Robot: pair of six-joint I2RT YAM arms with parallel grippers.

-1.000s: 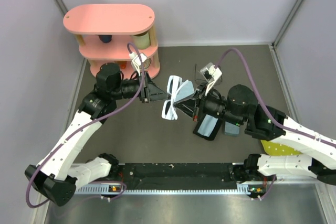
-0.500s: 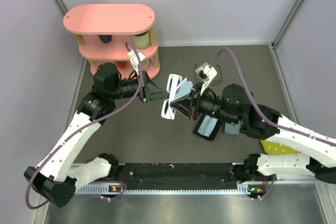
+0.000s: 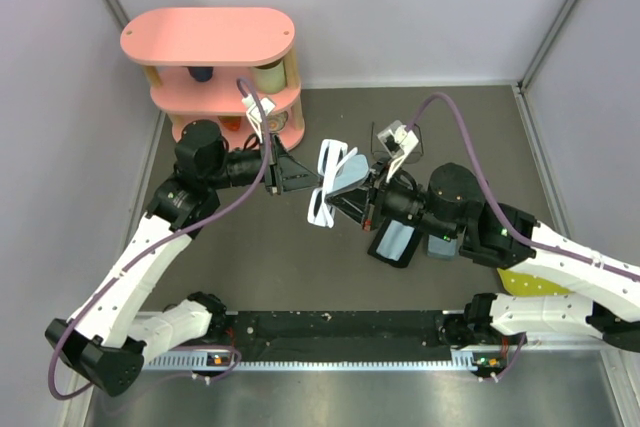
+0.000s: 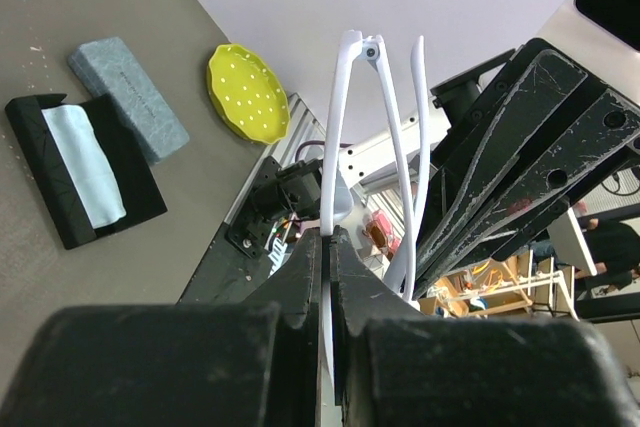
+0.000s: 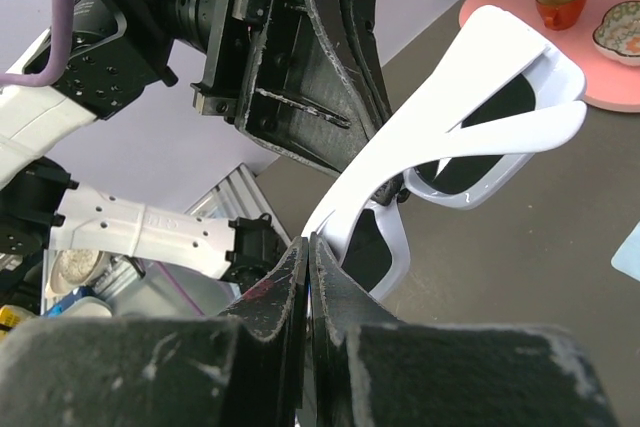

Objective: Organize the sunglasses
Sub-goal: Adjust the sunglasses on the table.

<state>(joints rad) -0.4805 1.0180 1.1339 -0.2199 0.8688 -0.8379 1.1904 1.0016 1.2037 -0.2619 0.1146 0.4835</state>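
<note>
You hold the thick white plastic sunglasses in the air over the middle of the dark desk. The left fingers are clamped on the bridge between the lenses and the right fingers pinch a white arm, likely so one steadies while the other folds them for the open black case nearby.

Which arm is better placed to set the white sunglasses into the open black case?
Likely right. Both grippers pinch the white sunglasses, but the open black case lies close by the right gripper, farther from the left gripper.
</note>
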